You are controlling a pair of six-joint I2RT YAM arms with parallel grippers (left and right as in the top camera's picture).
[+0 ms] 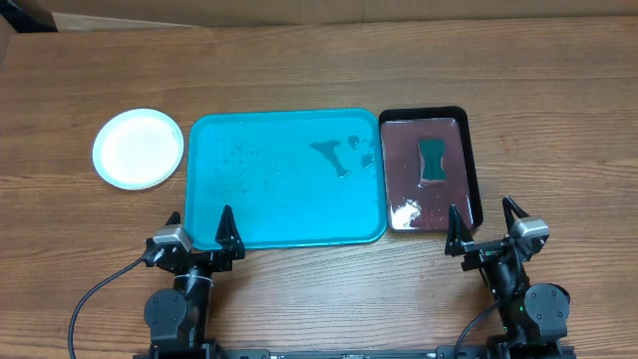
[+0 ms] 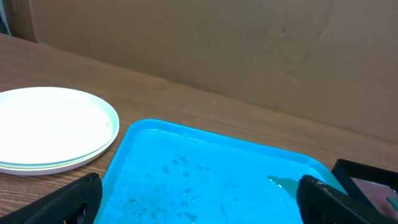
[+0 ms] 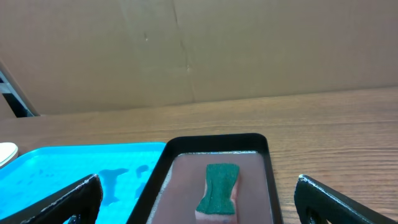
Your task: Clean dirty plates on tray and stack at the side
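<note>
Plates (image 1: 139, 149) stacked on table (image 1: 329, 60) beside empty tray (image 1: 279, 189), as tasked; I hold both jaws apart, empty, parked clear.

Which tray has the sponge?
The smaller black tray, right of the turquoise tray; its green sponge sits inside, while the turquoise one shows only wet streaks.

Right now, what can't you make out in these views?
- Plates: overhead, the top white one hides any beneath; left wrist shows one greenish rim below, and the left edge cuts the stack.
- Smudges: overhead too washed out to tell.
- Black tray: right wrist, near end cut by the bottom edge.
- Tray: left wrist, near part cut by the bottom edge.
</note>
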